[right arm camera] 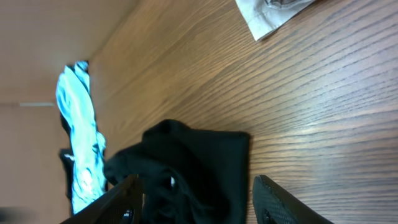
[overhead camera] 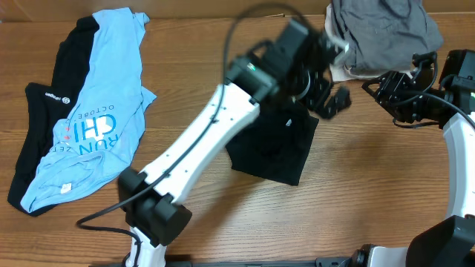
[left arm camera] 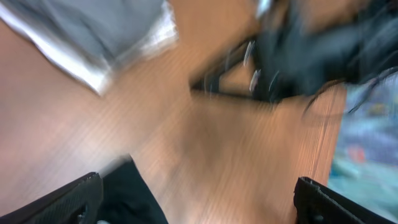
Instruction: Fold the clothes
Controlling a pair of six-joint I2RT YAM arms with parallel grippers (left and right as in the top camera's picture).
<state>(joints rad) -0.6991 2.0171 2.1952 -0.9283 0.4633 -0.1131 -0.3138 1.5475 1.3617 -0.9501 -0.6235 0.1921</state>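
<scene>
A folded black garment lies at the table's middle; it also shows in the right wrist view and in the blurred left wrist view. My left gripper hovers open and empty just past its far right corner, its fingers wide apart over bare wood. My right gripper is part open and empty at the right, pointing toward the black garment. A light blue T-shirt lies over black shorts at the left. A grey garment pile sits at the back right.
A white cloth edge pokes out under the grey pile, also in the right wrist view. The left arm's white link crosses the table diagonally over the middle. Bare wood lies along the front of the table.
</scene>
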